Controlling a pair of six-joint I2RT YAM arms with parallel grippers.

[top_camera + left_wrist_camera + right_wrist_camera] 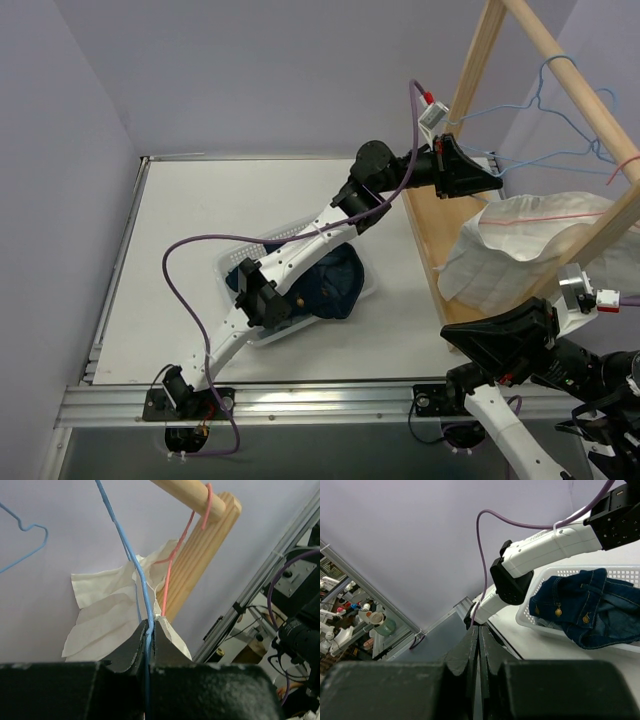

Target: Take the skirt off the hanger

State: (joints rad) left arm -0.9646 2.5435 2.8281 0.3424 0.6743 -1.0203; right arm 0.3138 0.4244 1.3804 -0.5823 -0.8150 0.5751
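Lavender walls on every side, with a white desk [180,300] filling the left and middle of the overhead view; at mid-frame, a white lattice basket [285,232] holding a crumpled denim garment [335,285] with brass buttons, one fold hanging over the rim; along the right edge, a wooden rack [470,90] with a slanted rail; at right-middle, a creased white garment [530,240] draped at that rail, carried on a pink hanger [169,577] hooked over the wood; cannot tell which of the two garments is the skirt; left hand [150,630] stretched toward the upper right, closed tight on the wire of a bare blue hanger [131,555], nothing else in the pinch; looped end of the blue hanger at upper left of the left wrist view, against plain wall and apart from the rail; white garment just behind the pinched wire; right hand [478,632] low at the lower right of the overhead view, beneath the white garment and apart from it, pressed fully closed with nothing held; beyond its tips in the right wrist view, the left arm [545,550] and the basket with the denim.
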